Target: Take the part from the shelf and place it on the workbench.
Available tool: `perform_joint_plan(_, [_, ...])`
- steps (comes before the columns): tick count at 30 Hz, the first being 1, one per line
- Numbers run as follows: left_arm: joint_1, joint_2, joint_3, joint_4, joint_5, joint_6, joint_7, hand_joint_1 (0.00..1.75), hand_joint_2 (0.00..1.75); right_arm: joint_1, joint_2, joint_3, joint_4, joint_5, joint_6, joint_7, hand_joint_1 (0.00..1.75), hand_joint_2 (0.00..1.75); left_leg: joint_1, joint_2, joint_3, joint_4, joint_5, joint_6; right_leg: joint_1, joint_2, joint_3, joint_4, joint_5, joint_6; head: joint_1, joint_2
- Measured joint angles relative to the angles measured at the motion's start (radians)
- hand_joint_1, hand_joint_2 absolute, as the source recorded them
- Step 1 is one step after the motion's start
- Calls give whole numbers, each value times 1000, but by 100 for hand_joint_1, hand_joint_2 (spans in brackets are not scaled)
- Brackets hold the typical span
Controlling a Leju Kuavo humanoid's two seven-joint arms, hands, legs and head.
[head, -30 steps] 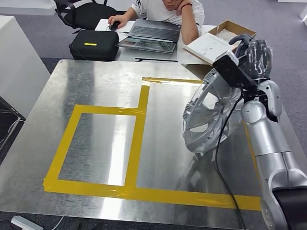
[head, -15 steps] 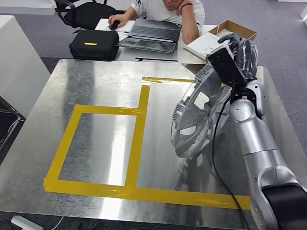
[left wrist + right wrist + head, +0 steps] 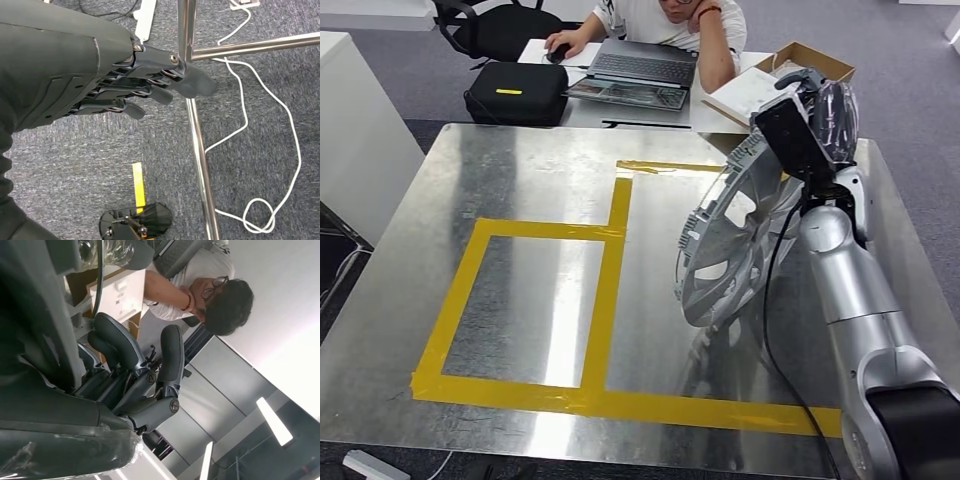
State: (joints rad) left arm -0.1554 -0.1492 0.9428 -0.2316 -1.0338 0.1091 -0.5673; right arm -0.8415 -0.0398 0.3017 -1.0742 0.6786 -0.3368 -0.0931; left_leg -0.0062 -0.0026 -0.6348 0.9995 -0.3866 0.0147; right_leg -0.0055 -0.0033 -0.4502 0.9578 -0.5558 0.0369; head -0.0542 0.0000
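The part [image 3: 731, 240] is a round silver disc with spokes and a ribbed rim. My right hand [image 3: 822, 110], wrapped in clear plastic, grips its upper edge and holds it tilted on edge over the right side of the metal workbench [image 3: 546, 180]. The part's lower rim hangs close to the bench top, inside the right-hand field marked by yellow tape [image 3: 603, 300]; I cannot tell whether it touches. The right wrist view shows the right hand [image 3: 132, 370] with its fingers curled. My left hand [image 3: 124, 85] hangs beside the bench with its fingers stretched out, holding nothing.
A person works at a laptop [image 3: 644, 65] on a desk behind the bench, beside a black case [image 3: 516, 92] and a cardboard box [image 3: 803, 65]. A white cabinet [image 3: 358, 140] stands at the left. A metal bench leg [image 3: 196, 130] and a white cable [image 3: 264, 150] are near my left hand.
My right arm has carried the part to the left, further over the bench, and has then come nearly to rest. The left hand's earlier state is not shown.
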Motion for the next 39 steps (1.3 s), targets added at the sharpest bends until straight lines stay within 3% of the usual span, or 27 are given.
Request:
perform_joint_plan(13, [0,0,-1,0,-1,0,2,0,175,-1,11,-5,0,-31,29,-9,175,175,0,0,-1,0,0,0,0,0,0,0,0,0,0,0])
perform_joint_plan(15, [0,0,-4,0,-4,0,6,0,175,-5,53,-36,3,-171,126,-30,175,175,0,3,-1,0,0,0,1,4,-1,1,1,0,1,0])
perform_joint_plan(17, [-3,0,-8,0,-5,1,9,0,175,-10,120,-59,13,-414,194,-48,175,175,0,8,-2,0,0,0,2,10,-4,2,2,-1,0,0])
perform_joint_plan(19, [-8,-1,-11,0,-4,1,12,0,175,-12,170,-50,23,-604,166,-58,175,175,1,9,-2,0,0,0,1,9,-7,2,2,-1,-1,0])
perform_joint_plan(21, [-10,-4,-14,0,-4,1,15,0,175,-18,197,-38,26,-678,125,-63,175,175,2,4,-2,0,0,0,2,2,-11,2,0,-3,0,0])
perform_joint_plan(39, [-6,-6,-16,0,-2,1,19,0,175,-49,218,-21,32,-732,100,-69,175,175,1,0,-5,1,0,0,2,0,-5,2,0,-3,0,0])
